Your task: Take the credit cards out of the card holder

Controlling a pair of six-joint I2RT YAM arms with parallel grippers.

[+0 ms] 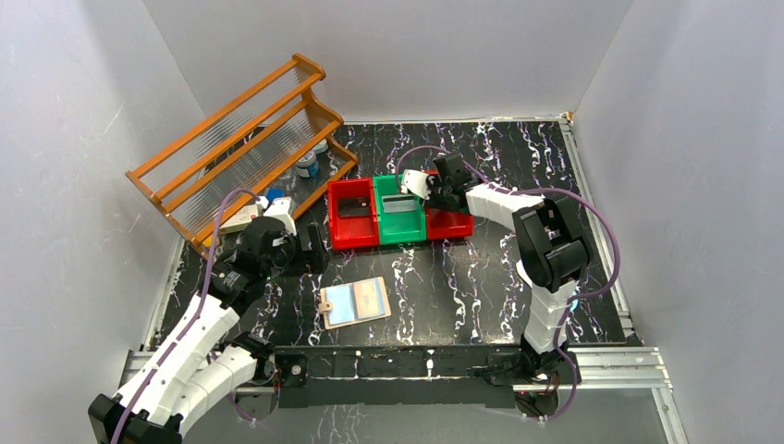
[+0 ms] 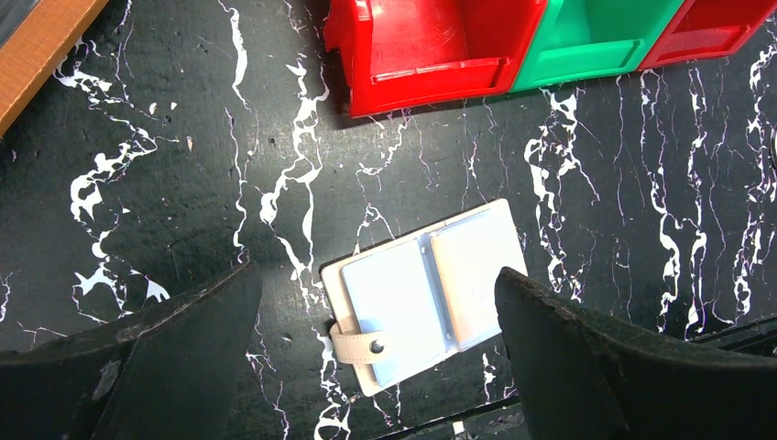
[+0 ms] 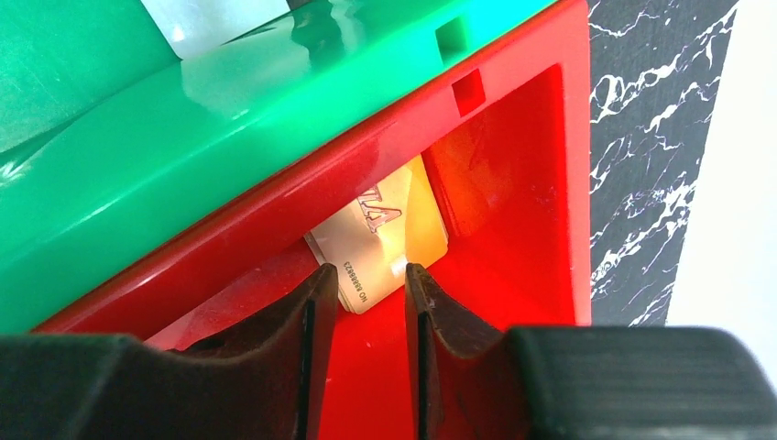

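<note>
The card holder (image 1: 354, 302) lies open and flat on the black marbled table, its pale blue sleeves (image 2: 431, 289) facing up and its strap and snap (image 2: 359, 346) at the near left. My left gripper (image 2: 377, 275) hovers to the back left of it, open wide. An orange-gold credit card (image 3: 385, 234) lies on the floor of the right red bin (image 3: 550, 183). My right gripper (image 3: 366, 273) is inside that bin, open, its tips just short of the card. A silvery grey card (image 1: 400, 205) rests in the green bin (image 1: 400, 231), and a dark card (image 1: 352, 208) in the left red bin (image 1: 353, 239).
Three bins stand in a row at mid-table, the right arm (image 1: 545, 240) reaching over them. A wooden rack (image 1: 240, 148) leans at the back left with a small jar (image 1: 307, 166) and white items (image 1: 245, 217) beside it. White walls enclose the table.
</note>
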